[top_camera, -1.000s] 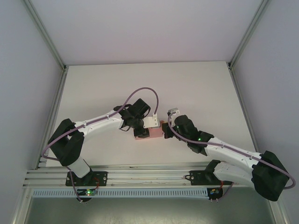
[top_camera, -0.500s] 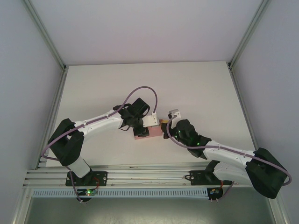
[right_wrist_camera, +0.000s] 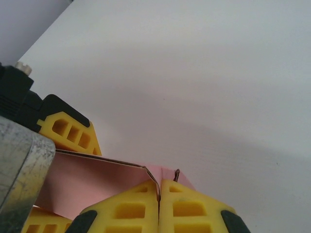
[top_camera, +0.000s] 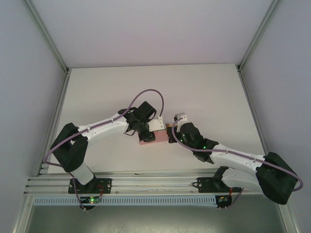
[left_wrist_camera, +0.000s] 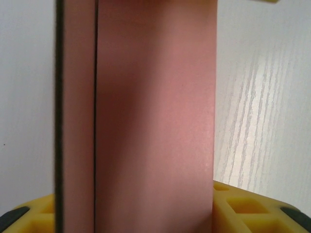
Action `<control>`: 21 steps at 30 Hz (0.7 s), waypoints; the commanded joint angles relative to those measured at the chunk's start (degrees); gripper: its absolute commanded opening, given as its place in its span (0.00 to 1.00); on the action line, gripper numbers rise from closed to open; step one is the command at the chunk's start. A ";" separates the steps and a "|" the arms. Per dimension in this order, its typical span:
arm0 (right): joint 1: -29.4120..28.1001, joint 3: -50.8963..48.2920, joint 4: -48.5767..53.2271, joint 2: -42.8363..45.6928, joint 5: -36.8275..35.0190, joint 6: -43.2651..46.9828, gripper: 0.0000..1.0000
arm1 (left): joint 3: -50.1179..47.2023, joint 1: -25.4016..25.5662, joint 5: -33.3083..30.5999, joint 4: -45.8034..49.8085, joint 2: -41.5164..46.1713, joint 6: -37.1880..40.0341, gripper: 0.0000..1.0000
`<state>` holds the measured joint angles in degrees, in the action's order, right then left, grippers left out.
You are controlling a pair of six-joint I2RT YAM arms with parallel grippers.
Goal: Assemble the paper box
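Pink paper box [top_camera: 150, 139] mid-frame: right end effector [right_wrist_camera: 159, 194], pinching a flap edge, has barely moved; left end effector [top_camera: 156, 128] clasps the body, so a fold looks underway.

Our left arm [top_camera: 102, 127] reaches forward and right from base, wrist turned toward centre. Left pincer [top_camera: 154, 131] part-spread, yellow fingers [left_wrist_camera: 243, 206] pressed on both sides of paper box [left_wrist_camera: 155, 121]. Our right arm [top_camera: 233, 156] stretches low, leftward. Right pincer [right_wrist_camera: 159, 201] closed tight, fingertips together, nipping thin edge of paper box.
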<state>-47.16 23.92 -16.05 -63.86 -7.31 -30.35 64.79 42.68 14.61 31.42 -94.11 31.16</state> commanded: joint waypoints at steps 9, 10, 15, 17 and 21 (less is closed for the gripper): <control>-2.92 5.04 16.51 -1.22 3.42 -4.76 0.00 | 1.72 1.27 2.22 -3.21 -2.98 0.64 0.47; -2.88 5.86 17.43 -0.72 3.08 -4.09 0.00 | 1.74 1.27 2.35 -3.05 -3.04 0.80 0.47; -2.94 6.52 20.14 0.40 1.30 -4.08 0.00 | 1.60 1.27 2.13 -3.13 -2.38 0.94 0.47; -2.86 4.01 16.41 -0.49 2.80 -6.77 0.00 | 1.41 1.27 2.16 -3.56 -2.33 0.94 0.47; -3.11 6.46 15.42 -1.45 4.54 -7.08 0.00 | 2.35 1.35 2.74 -2.82 -3.25 1.02 0.47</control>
<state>-48.27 29.98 -3.20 -63.55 -9.63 -35.68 65.89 43.11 15.14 32.21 -94.96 31.62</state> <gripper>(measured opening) 0.050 0.466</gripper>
